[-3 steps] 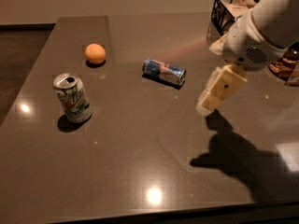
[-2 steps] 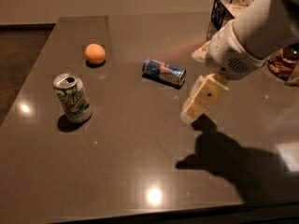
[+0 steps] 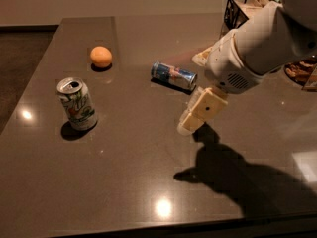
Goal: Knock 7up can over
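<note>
The 7up can (image 3: 77, 104) stands upright on the left part of the dark table (image 3: 124, 182). It is white with green lettering, a small orange-red mark and an opened silver top. My gripper (image 3: 188, 125) hangs above the middle of the table, pointing down and to the left. It is well to the right of the can and apart from it. The white arm (image 3: 257, 48) reaches in from the upper right and casts a shadow on the table below.
A slim blue-and-silver can (image 3: 173, 76) lies on its side just behind the gripper. An orange (image 3: 101, 56) sits behind the 7up can. A black wire basket (image 3: 242, 9) stands at the back right. A snack packet (image 3: 299, 73) lies at the right edge.
The arm has swung left and lower over the table, bringing my gripper closer to the 7up can. The can, the blue can and the orange have not moved.
</note>
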Robot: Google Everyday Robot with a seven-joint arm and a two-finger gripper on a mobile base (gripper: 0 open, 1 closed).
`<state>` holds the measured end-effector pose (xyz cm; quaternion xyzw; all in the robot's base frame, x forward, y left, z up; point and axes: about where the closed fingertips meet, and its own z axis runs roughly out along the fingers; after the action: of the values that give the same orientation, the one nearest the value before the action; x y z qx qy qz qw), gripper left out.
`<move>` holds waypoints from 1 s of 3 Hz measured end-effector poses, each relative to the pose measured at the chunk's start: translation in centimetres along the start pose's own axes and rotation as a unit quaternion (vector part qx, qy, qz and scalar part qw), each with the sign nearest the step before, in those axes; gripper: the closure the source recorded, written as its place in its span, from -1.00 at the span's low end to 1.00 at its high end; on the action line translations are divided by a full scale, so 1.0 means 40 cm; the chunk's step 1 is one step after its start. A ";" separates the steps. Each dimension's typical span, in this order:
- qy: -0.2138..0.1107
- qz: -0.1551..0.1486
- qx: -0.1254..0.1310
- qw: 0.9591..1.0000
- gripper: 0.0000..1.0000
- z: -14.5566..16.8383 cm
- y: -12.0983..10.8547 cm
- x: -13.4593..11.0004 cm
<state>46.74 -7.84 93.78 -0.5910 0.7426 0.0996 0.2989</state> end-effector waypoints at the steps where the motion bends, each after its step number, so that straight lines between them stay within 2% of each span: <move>1: -0.002 0.002 -0.001 1.000 -1.00 0.000 0.002 -0.001; 2: -0.040 0.003 -0.012 0.999 -1.00 0.040 0.018 -0.059; 3: -0.083 0.003 -0.015 0.996 -1.00 0.115 0.038 -0.149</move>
<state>47.55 -0.26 93.14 -0.5830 0.7155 0.1603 0.3500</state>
